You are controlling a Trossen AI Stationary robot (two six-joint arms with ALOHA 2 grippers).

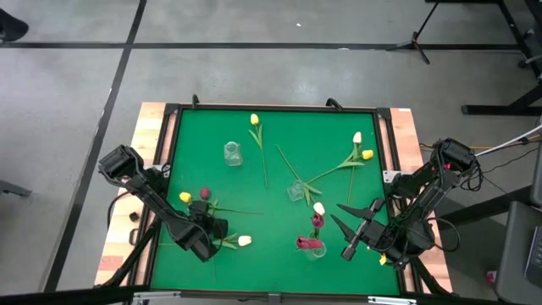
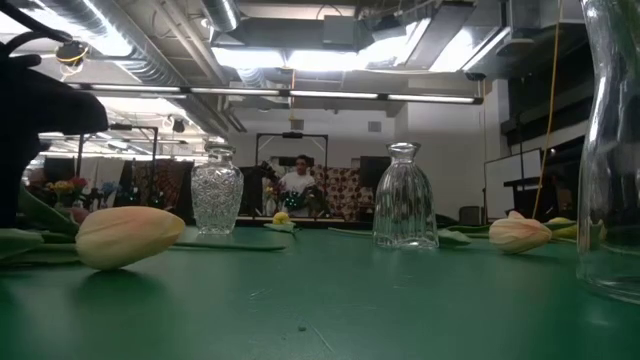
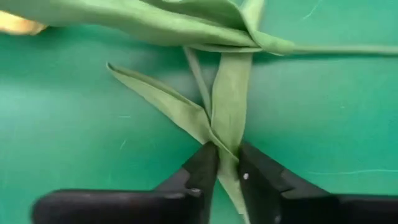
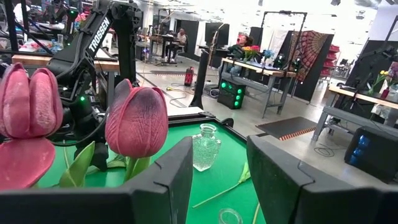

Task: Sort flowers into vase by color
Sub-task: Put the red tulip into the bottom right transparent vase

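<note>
Green surface below me: my left gripper (image 3: pixel 227 171) pinches the leaf (image 3: pixel 229 106) of a tulip (image 1: pixel 245 241), stem lying toward the right gripper (image 1: pixel 345 236), which hangs spread beside the vase with red tulips (image 1: pixel 311 246).

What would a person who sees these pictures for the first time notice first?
Probably the left gripper, low at the mat's near-left corner, its fingers closing around the green stem and leaves of a tulip. Next, two magenta tulips standing in a vase just in front of the right gripper, which hangs open at the near right.
</note>
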